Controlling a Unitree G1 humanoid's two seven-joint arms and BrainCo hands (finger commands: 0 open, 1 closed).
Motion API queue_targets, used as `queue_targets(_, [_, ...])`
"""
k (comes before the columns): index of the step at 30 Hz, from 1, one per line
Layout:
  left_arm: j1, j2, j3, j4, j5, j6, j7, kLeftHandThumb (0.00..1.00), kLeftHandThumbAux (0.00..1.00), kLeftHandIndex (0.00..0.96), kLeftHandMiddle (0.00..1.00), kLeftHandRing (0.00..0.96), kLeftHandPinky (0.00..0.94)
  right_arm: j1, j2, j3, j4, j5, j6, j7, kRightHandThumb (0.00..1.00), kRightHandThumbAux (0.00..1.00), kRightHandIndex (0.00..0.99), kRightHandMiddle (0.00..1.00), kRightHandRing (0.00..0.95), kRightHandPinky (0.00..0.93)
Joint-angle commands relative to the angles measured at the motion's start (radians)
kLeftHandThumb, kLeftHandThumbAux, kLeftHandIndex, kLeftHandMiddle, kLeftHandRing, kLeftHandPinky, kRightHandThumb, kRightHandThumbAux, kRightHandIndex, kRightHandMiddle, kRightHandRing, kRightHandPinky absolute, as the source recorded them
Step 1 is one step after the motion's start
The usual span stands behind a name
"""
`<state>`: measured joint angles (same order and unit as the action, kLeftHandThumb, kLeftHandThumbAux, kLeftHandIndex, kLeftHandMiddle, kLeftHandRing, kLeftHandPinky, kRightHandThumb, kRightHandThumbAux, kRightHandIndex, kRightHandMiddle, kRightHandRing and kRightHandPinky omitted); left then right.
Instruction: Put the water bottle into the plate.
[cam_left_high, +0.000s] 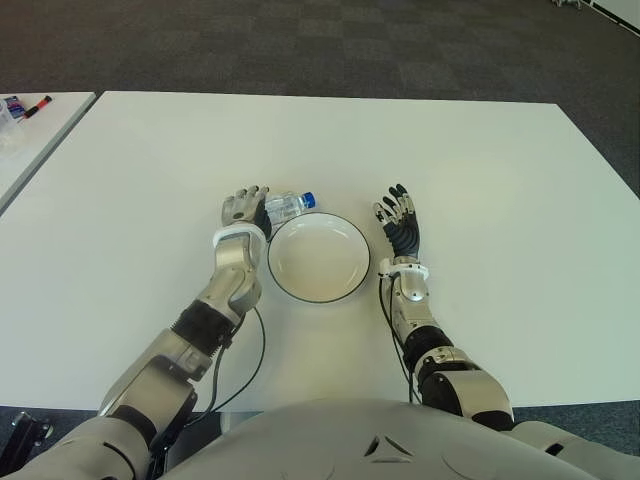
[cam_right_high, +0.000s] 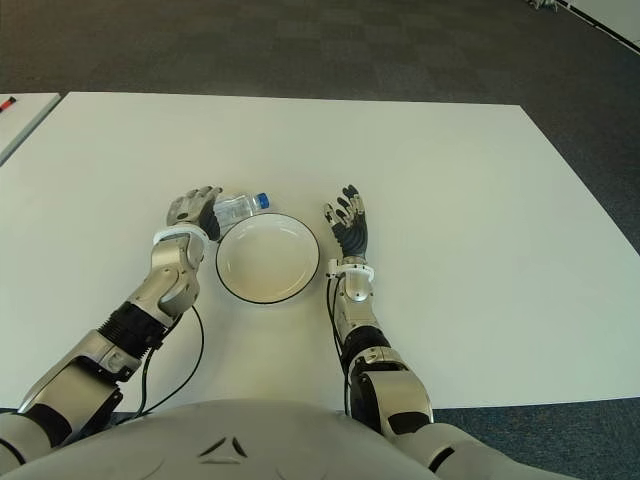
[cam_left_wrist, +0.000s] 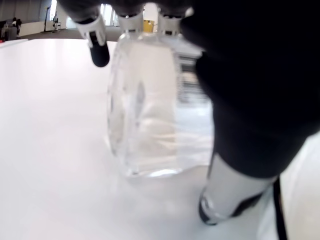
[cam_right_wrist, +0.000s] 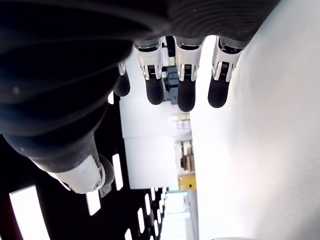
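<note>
In the left eye view a white bench (cam_left_high: 480, 170) carries a round white plate (cam_left_high: 319, 257) with a thin dark rim. A clear plastic bottle (cam_left_high: 289, 206) with a blue cap lies on its side just beyond the plate's far-left edge, cap pointing right. The left hand (cam_left_high: 244, 209) is at the bottle's base end, its fingers open beside it. The right hand (cam_left_high: 402, 224) shows just right of the plate, fingers spread and straight, holding nothing. Markers (cam_left_high: 30, 106) lie on a second bench at the far left.

The right eye view gives the same layout but cuts off most of that second bench.

The left wrist view alone shows the open hand closely: the bottle's ribbed, see-through body (cam_left_wrist: 150, 110) lies on the smooth bench, fingers extended at its far side and the thumb on the near side.

The right wrist view shows only dark, ribbed fingers (cam_right_wrist: 185, 85) extended above the bench, empty.
</note>
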<state>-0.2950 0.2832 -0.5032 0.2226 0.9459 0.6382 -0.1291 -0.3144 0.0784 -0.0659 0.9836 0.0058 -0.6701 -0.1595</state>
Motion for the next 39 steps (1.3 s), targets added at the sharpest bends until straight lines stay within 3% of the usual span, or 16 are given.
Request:
queue_targets(1, [0.007, -0.013, -0.024, 0.031, -0.004, -0.013, -0.008, 0.000, 0.903, 0.000, 0.000, 0.000, 0.065, 0.059, 0.044, -0.002, 0.048, 0.002, 0.044, -0.007, 0.028, 0.688, 0.073, 0.121, 0.134, 0.176])
queue_targets(39, [-0.014, -0.043, -0.033, 0.055, -0.007, -0.002, -0.003, 0.000, 0.903, 0.000, 0.000, 0.000, 0.062, 0.060, 0.043, -0.004, 0.047, 0.008, 0.042, -0.002, 0.040, 0.692, 0.075, 0.127, 0.139, 0.180])
